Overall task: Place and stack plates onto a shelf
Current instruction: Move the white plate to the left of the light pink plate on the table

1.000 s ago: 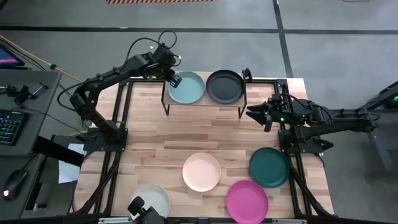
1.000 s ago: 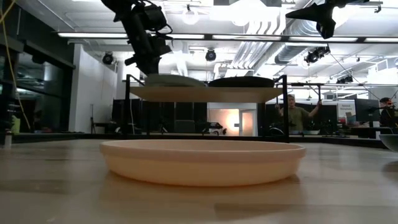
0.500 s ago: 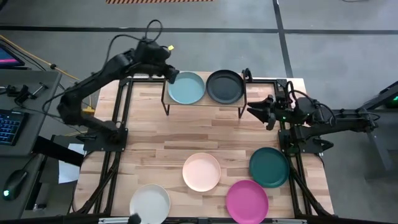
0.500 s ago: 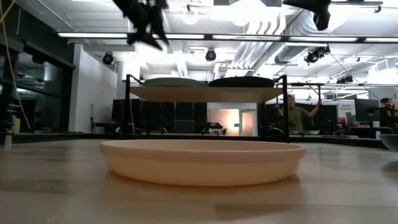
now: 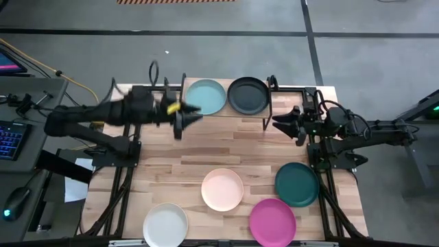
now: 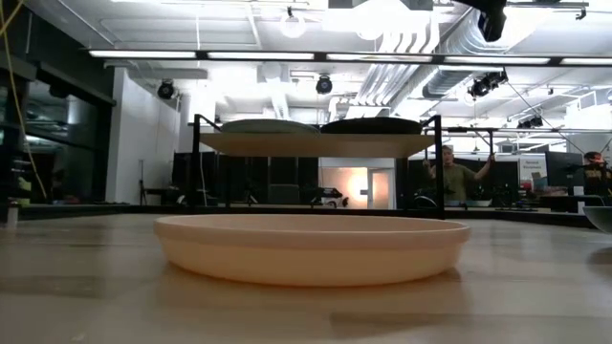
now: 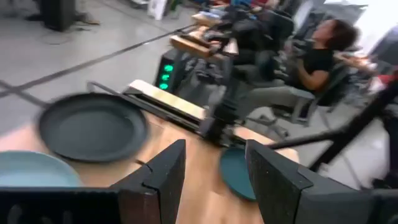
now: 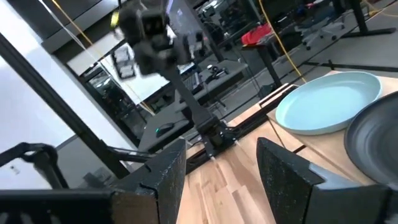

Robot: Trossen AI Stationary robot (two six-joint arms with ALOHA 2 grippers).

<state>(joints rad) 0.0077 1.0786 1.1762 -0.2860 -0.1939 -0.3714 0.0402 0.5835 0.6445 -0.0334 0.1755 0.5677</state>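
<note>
The light teal plate (image 5: 206, 97) and the black plate (image 5: 247, 95) lie flat side by side on the shelf (image 6: 316, 143) at the table's far edge. My left gripper (image 5: 186, 118) hovers open beside the shelf's left end, pointing toward the table's right; between its fingers (image 7: 214, 180) there is nothing. My right gripper (image 5: 281, 123) waits open off the shelf's right end, also with nothing in it (image 8: 221, 171). The peach-pink plate (image 5: 222, 189), dark teal plate (image 5: 297, 184), magenta plate (image 5: 272, 221) and white plate (image 5: 165, 224) rest flat on the table.
Bare wood lies between the shelf and the near row of plates. Black frame rails run along the table's left (image 5: 130, 137) and right (image 5: 317, 158) sides. In the low view the peach-pink plate (image 6: 311, 247) fills the foreground. A person (image 6: 457, 177) is in the room behind.
My left gripper has opened and let go of the light teal plate's left rim. It rose, then swung toward the table's near edge and turned level, pointing right. The plate stays flat on the shelf.
</note>
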